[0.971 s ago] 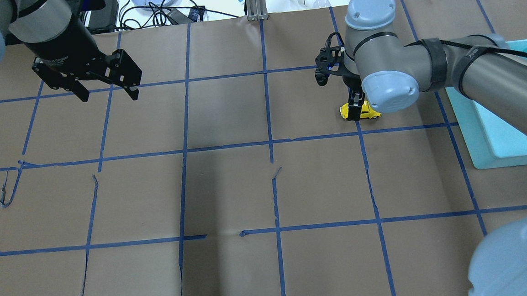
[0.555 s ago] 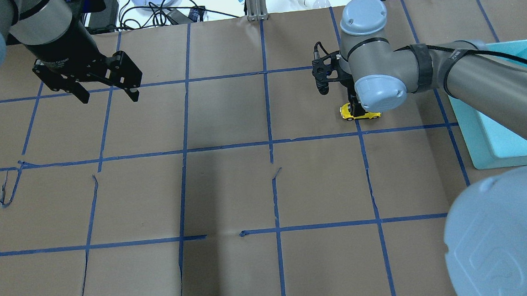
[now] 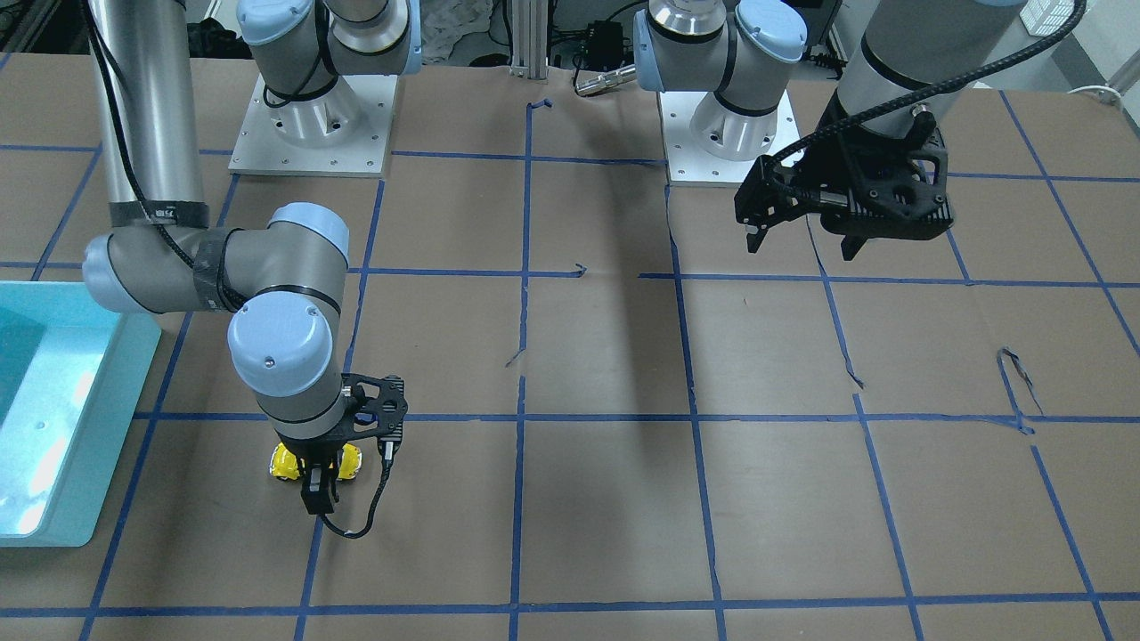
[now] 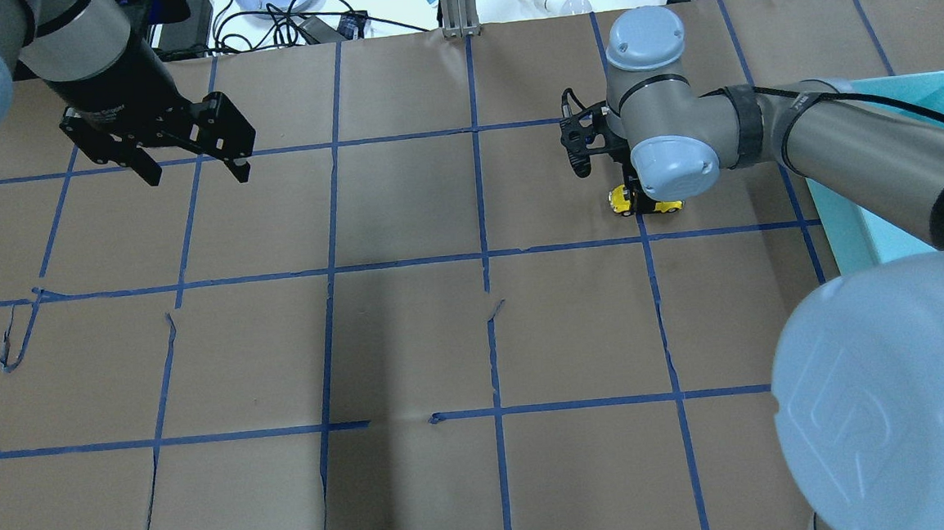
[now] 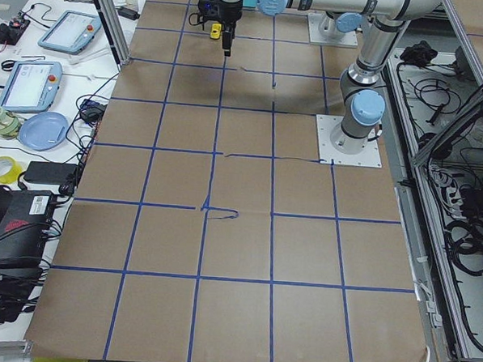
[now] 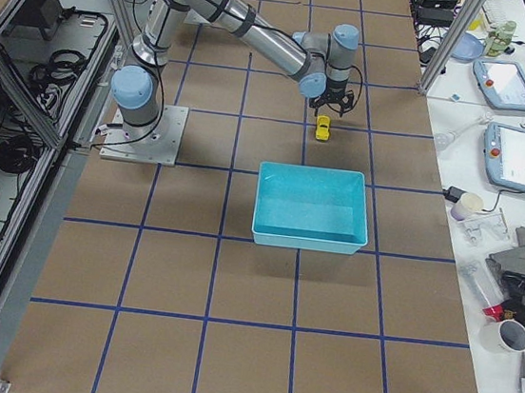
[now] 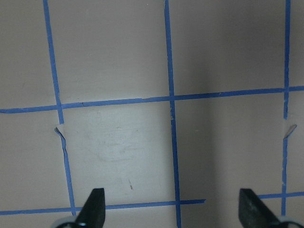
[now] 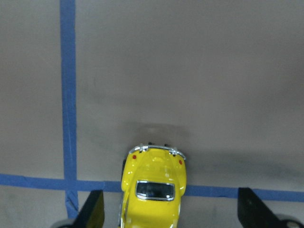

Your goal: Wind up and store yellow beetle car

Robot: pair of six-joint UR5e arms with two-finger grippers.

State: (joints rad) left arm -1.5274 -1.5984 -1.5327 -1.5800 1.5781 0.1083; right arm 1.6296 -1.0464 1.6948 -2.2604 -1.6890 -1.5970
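On the brown paper-covered desk (image 4: pixel 411 342) gridded with blue tape: one small yellow beetle-shaped toy car (image 8: pixel 153 190), upright across a tape line, near but apart from the light-blue rectangular plastic bin (image 6: pixel 313 171). Right claw (image 8: pixel 172 211): fingers apart, low, straddling the car. Left claw (image 4: pixel 196 175): fingers apart, above bare paper, well apart from the car.

Right pincer (image 8: pixel 172 209) gap: the yellow beetle car (image 8: pixel 153 190) sits between the spread fingers, with a slim gap on either side.
Ahead of the car: flat surface (image 4: pixel 411 342) crossed only by blue tape.
Robot's right side: the teal bin (image 6: pixel 309 243) stands near the car, open-topped, and its raised walls bar any low sweep.
Middle: a wide flat stretch lies between the two arms.
Left pincer (image 4: pixel 196 175): it hangs above the surface, fingers wide apart, well apart from the car.
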